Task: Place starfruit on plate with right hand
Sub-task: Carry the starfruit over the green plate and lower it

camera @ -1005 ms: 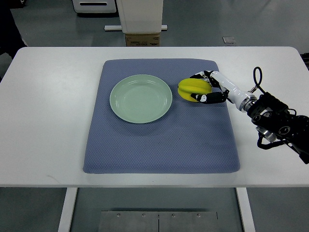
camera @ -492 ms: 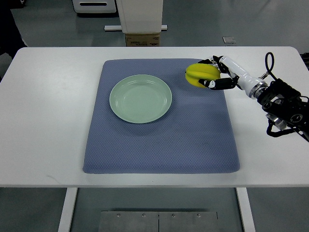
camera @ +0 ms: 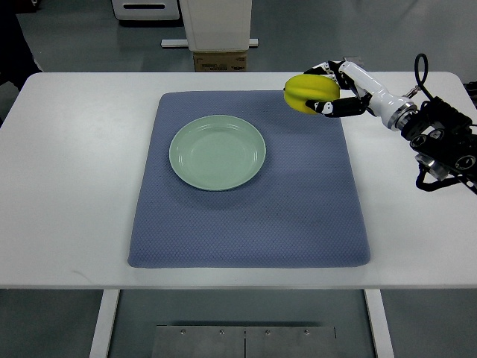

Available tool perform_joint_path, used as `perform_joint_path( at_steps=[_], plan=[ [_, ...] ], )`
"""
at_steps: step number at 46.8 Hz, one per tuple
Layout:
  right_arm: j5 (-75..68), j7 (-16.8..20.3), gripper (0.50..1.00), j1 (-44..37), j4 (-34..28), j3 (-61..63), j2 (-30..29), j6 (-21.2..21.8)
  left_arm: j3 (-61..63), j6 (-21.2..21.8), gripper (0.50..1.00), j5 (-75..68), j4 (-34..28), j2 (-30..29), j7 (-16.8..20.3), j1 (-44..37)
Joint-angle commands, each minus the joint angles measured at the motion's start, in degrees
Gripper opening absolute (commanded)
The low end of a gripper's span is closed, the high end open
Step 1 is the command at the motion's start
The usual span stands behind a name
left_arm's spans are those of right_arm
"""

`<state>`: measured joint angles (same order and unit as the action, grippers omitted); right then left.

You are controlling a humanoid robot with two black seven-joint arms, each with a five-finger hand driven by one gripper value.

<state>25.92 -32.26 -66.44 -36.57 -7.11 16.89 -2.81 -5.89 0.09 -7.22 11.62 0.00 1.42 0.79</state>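
A yellow starfruit [camera: 310,92] is held in my right hand [camera: 329,90], whose fingers are curled around it. The hand holds it raised above the far right corner of the blue mat [camera: 250,183]. A pale green plate [camera: 217,152] lies empty on the mat, to the left of and nearer than the fruit. The right arm [camera: 440,142] comes in from the right edge. The left arm does not show.
The mat lies on a white table [camera: 67,179]. A white stand base and a cardboard box [camera: 219,60] sit on the floor beyond the table's far edge. A small grey floor plate [camera: 352,61] lies behind the hand.
My right hand has lifted the starfruit off the mat beside the plate and carried it up and away, toward the far right corner of the mat.
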Motion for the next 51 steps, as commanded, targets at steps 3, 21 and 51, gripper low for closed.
perform_joint_path(
  at_steps=[3,21,51],
  plan=[
    [0.0,0.0,0.5,0.2,-0.7,0.0,-0.8,0.0,0.0,0.0,1.0,0.0,0.0,0.0,0.0,0.0],
    [0.0,0.6,0.5,0.6,-0.8,-0.2,-8.1,-0.2,0.0,0.0,1.0,-0.1,0.0,0.0,0.0,0.0],
    [0.0,5.2,0.5,1.0,1.2,-0.5,-16.9,-1.3,0.0,0.0,1.0,0.0,0.0,0.0,0.0,0.0]
  ],
)
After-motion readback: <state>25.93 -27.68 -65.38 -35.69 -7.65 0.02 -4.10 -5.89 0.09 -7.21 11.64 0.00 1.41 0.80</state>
